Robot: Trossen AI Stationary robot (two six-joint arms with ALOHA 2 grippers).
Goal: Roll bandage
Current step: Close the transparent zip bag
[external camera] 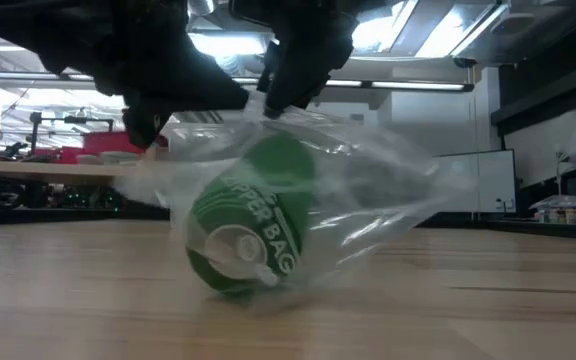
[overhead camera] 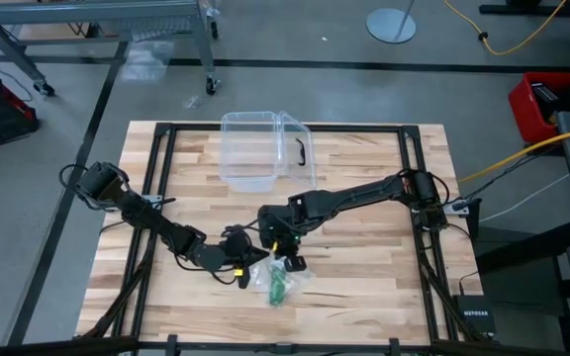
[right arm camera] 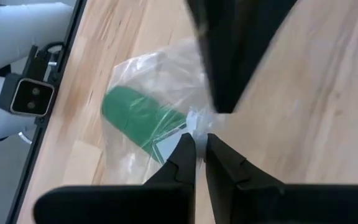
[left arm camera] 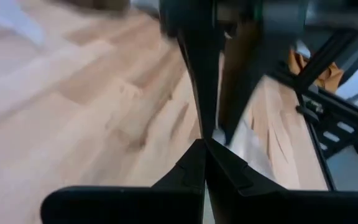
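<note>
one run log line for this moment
bandage: rolled, inside wrapper | left gripper: shut on wrapper | right gripper: shut on wrapper

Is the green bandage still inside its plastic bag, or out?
Inside. The green bandage lies on its side, wrapped all round by the clear bag.

This is a robotics lab or workshop. The work surface is a butcher-block wooden table (overhead camera: 364, 277) framed with black metal rails, standing on a grey concrete floor (overhead camera: 67, 99) marked with dark tape lines. Around it lie a yellow cable (overhead camera: 522, 44), a red bin (overhead camera: 552, 104), a wheeled metal rack (overhead camera: 117, 20), a round stand base (overhead camera: 392, 25) and a network router (overhead camera: 475, 318). The low view looks into a large open hall with long fluorescent ceiling lights (external camera: 408, 85), benches crowded with equipment (external camera: 38, 165) and a white partition (external camera: 478, 185) in the background.
</note>
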